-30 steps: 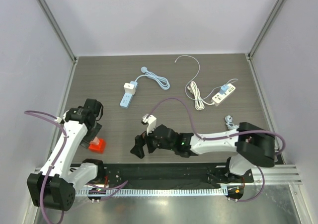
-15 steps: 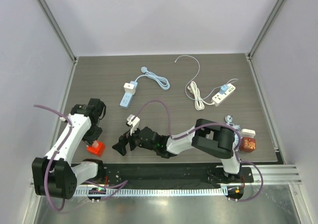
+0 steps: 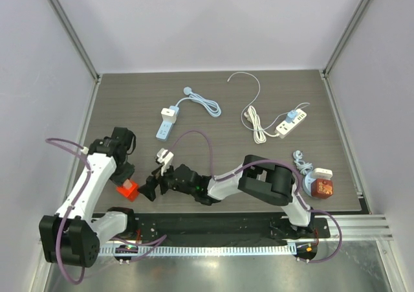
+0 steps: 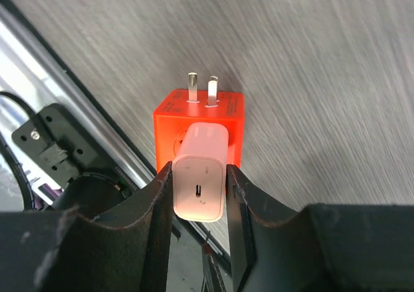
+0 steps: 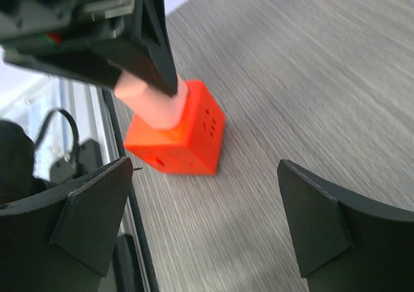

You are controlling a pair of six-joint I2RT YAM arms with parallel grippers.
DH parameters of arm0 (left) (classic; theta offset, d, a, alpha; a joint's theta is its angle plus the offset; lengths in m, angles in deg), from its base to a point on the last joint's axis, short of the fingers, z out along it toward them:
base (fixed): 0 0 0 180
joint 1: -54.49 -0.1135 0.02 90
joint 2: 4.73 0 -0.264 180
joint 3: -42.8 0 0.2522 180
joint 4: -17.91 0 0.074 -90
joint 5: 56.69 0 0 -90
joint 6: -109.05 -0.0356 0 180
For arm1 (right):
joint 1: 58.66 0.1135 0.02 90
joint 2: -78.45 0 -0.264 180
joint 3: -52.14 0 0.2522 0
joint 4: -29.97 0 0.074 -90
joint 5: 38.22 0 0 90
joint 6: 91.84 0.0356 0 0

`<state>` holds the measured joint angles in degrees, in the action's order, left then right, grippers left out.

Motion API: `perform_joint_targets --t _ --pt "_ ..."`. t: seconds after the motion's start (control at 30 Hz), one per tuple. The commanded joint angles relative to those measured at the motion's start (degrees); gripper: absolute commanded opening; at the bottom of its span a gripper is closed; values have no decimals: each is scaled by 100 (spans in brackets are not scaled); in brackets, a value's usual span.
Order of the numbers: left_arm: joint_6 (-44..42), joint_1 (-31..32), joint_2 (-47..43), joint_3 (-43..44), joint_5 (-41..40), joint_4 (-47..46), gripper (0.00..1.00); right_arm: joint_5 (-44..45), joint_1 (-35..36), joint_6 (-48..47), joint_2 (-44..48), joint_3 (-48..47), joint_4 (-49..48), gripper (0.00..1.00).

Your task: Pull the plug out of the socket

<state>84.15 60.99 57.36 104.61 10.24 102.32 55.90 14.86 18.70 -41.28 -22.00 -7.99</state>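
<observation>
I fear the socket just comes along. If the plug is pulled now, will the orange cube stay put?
Likely not: the cube looks small and light, loose on the table. It may lift or tip, since the left gripper pinches the plug sticking from one face. The right gripper, open nearby, isn't bracing it yet.

On dark wood-grain table (image 3: 129, 98): orange socket cube (image 3: 127, 189) front left, blue power strip (image 3: 164, 130) centre, white power strip (image 3: 292, 123) rear right, brown cube (image 3: 321, 188) front right
</observation>
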Motion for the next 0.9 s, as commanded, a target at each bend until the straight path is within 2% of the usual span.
perform_joint_targets --t 0.0,0.17,0.2,0.27,0.4,0.57,0.7,0.8,0.87 --pt "-453 -35 -302 38 162 -244 0 281 40 344 2 -290 -224 100" --pt "-980 -35 -872 -59 364 -587 0 370 -56 1802 19 -299 -40 100" --pt "-1025 -35 -969 -77 452 -640 0 240 -161 2466 28 -299 48 100" --pt "-1122 -35 -1189 -164 584 -868 0 2 -250 3172 28 -229 23 100" --pt "-1140 -26 -1252 -349 785 -1106 0 -559 -399 3824 72 184 -549 100" --pt "-1237 -26 -1084 -218 962 -931 0 -851 -505 4134 -68 159 -654 99" --pt "-1246 -26 -1268 -261 980 -922 0 -1141 -514 4354 -445 -35 -952 87" --pt "-1219 -26 -1252 -130 717 -712 0 -1186 -514 4503 -613 -70 -1094 82" --pt "-1263 -26 -1260 -129 839 -737 0 -1168 -514 4547 -675 -88 -1042 78"
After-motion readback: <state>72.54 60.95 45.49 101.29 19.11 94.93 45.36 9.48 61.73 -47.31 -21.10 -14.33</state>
